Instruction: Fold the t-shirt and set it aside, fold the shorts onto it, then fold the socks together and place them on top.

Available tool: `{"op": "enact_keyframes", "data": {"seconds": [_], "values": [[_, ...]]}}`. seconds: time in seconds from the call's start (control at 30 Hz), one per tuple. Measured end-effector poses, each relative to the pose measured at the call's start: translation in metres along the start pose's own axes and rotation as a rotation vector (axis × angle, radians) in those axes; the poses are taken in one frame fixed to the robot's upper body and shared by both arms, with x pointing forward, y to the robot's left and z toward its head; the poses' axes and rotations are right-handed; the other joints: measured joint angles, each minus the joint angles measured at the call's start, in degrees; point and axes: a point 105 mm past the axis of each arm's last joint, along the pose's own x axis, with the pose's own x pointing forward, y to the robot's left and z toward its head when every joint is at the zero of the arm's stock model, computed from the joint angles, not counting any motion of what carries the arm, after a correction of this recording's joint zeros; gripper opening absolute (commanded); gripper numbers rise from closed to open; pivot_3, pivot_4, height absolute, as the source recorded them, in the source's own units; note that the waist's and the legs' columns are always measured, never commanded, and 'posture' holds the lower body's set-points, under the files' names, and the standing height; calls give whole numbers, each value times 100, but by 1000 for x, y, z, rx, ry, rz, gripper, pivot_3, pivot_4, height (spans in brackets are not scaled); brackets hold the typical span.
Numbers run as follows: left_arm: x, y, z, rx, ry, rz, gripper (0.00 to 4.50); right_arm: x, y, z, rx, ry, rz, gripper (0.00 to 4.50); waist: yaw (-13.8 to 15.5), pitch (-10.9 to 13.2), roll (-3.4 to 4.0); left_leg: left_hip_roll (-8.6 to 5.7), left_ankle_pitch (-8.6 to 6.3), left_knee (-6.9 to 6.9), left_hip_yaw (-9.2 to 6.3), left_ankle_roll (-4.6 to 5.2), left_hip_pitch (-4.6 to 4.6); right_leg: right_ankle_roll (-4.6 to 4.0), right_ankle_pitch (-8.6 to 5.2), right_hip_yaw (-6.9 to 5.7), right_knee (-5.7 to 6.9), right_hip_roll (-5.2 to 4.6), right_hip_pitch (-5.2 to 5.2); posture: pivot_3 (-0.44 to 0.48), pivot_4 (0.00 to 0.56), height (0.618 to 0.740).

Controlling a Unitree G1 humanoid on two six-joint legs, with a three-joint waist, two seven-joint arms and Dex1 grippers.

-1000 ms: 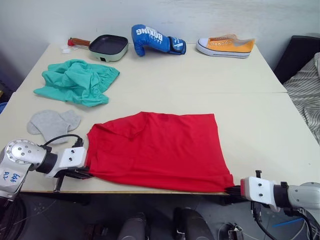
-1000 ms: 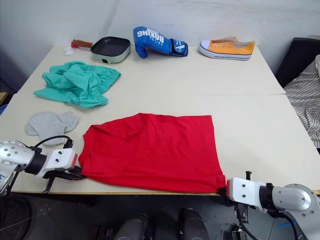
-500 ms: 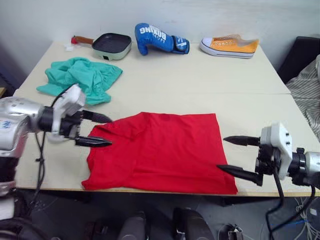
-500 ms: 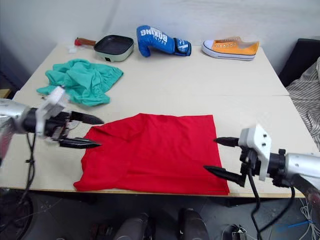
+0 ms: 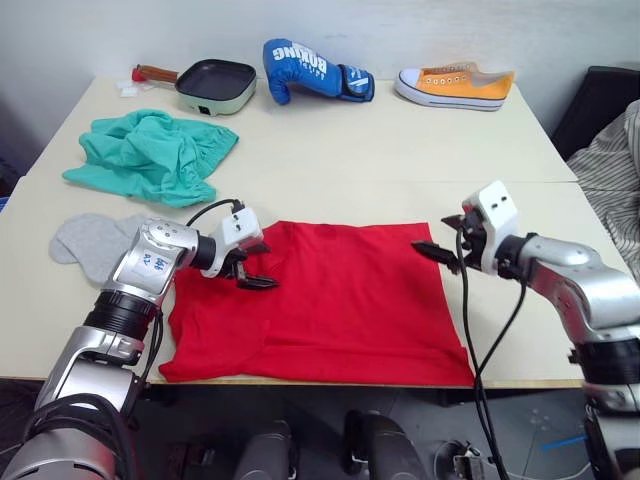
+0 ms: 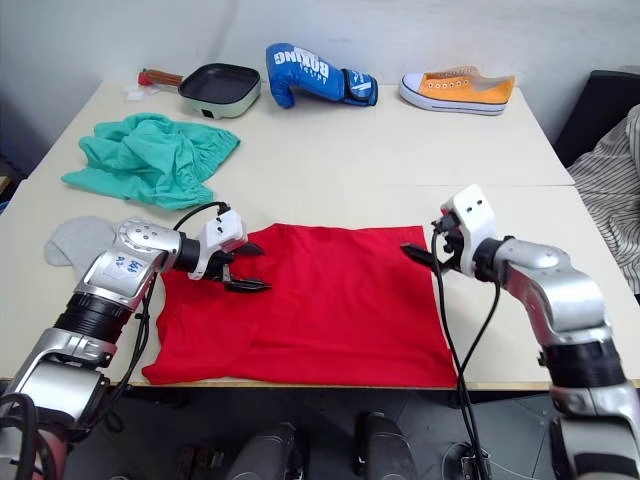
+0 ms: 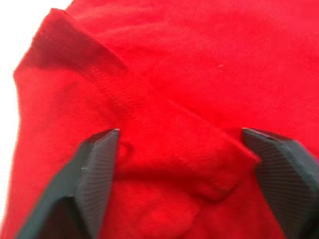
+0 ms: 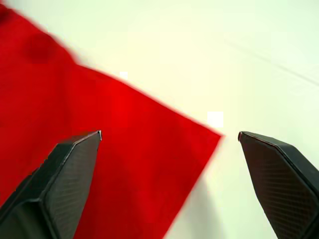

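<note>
The left gripper, fingers spread apart, sits over the red t-shirt at its far left corner. The right gripper, likewise spread, straddles the far right corner.

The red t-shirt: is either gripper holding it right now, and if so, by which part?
Neither. The left gripper and right gripper are open over the t-shirt's far corners.

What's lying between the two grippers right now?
The t-shirt: its far edge spans from left gripper to right gripper, seen from both eye views.
</note>
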Motion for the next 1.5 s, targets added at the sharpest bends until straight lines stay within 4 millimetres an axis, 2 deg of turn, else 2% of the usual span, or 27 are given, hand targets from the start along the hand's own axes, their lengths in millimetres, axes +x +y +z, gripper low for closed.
{"op": "enact_keyframes", "data": {"seconds": [0.13,0.3,0.33,0.37,0.47,0.77,0.8,0.93,1.1,1.2,1.37,1.43,1.5], "values": [[1,4,-1,12,-17,21,2002,22,-11,-2,69,20,-34,4500,-30,-2,4,0,1,2,4,1,0,1,1,3,23,-4,-1,0,150,740],[1,6,-1,19,-28,29,401,40,-16,-6,135,51,-35,4500,-74,-3,5,0,1,3,3,1,2,1,1,2,30,-5,-2,0,150,740],[0,6,-1,18,-27,32,73,43,-17,-10,159,68,-39,4317,-88,-3,5,0,1,2,3,1,2,1,1,2,30,-5,-2,0,150,740],[0,6,-2,16,-29,34,0,47,-17,-14,182,82,-39,4092,-96,-3,5,0,1,2,3,1,2,1,1,2,31,-4,-2,0,150,740],[-2,6,-4,11,-30,38,0,51,-20,-16,206,96,-43,3283,-109,-4,7,0,2,2,3,0,5,1,0,2,34,-4,-3,0,150,740],[-7,8,-7,8,-33,52,0,57,-11,-14,142,86,16,162,-189,-4,8,0,3,0,2,-3,6,1,0,3,39,-4,-4,0,150,740],[-7,8,-8,8,-34,52,0,57,-10,-14,138,79,22,30,-193,-4,8,0,3,-1,1,-3,6,1,0,3,39,-5,-4,0,150,740],[-27,2,-19,45,8,-15,0,50,-7,-6,87,-6,33,30,-233,-4,8,0,3,-8,3,-5,3,1,0,3,37,-4,-14,0,150,740],[-59,-3,-26,119,55,-90,0,18,-5,-9,-173,-109,39,30,-215,-3,8,0,3,-14,2,-6,-3,1,0,3,30,-4,-18,0,150,740],[-77,-1,-30,179,65,-101,0,-1,14,-15,-514,-171,79,30,-196,-3,8,-1,1,-10,5,-4,-2,1,0,2,21,-4,-11,0,150,740],[-79,-3,-34,226,51,-154,0,-19,51,-22,-1025,-308,169,30,-208,-2,7,-2,1,-7,18,-3,3,1,0,12,34,-3,-15,0,150,740],[-81,-4,-33,245,52,-172,0,-27,59,-26,-1242,-358,204,30,-213,-2,6,-2,0,-6,19,-3,4,1,0,14,34,-2,-15,0,150,740],[-83,-5,-33,232,54,-185,0,-31,59,-35,-1339,-361,225,30,-214,-2,6,-2,1,-6,20,-3,6,1,0,14,34,-1,-14,0,150,740]]}}
